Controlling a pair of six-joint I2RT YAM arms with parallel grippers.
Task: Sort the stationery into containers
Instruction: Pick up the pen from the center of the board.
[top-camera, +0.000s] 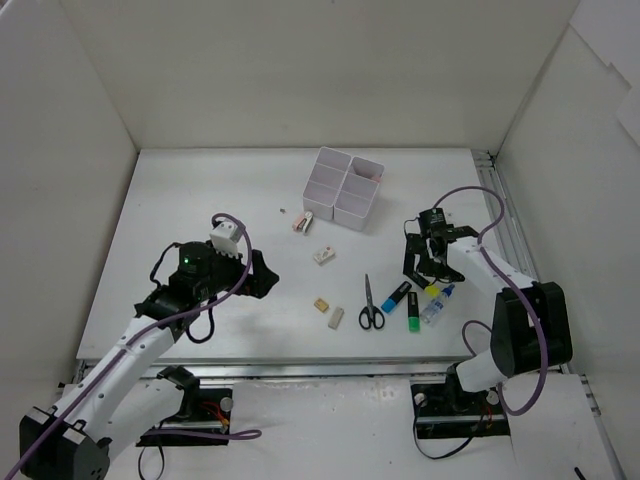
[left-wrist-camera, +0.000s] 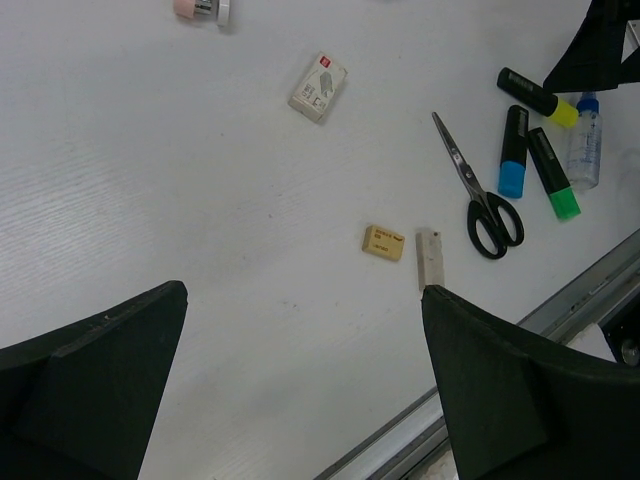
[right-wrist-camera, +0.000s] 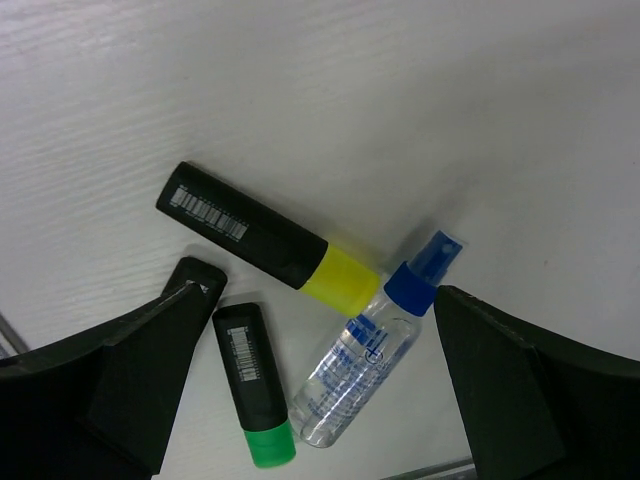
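Four white bins (top-camera: 344, 187) stand as a block at the table's back. My right gripper (top-camera: 428, 276) is open and hovers over a clear blue-capped bottle (right-wrist-camera: 373, 344), a yellow highlighter (right-wrist-camera: 270, 242) and a green highlighter (right-wrist-camera: 255, 397); a blue highlighter (top-camera: 396, 297) lies beside them. Black-handled scissors (top-camera: 369, 305) lie left of these. Two tan erasers (top-camera: 322, 304) (top-camera: 337, 318), a white eraser (top-camera: 324, 255) and a pink piece (top-camera: 303, 222) lie mid-table. My left gripper (top-camera: 262, 276) is open and empty, left of the erasers.
A metal rail (top-camera: 400, 365) runs along the table's near edge, with another rail (top-camera: 510, 225) on the right side. White walls enclose the table on three sides. A small dark speck (top-camera: 284, 210) lies left of the pink piece.
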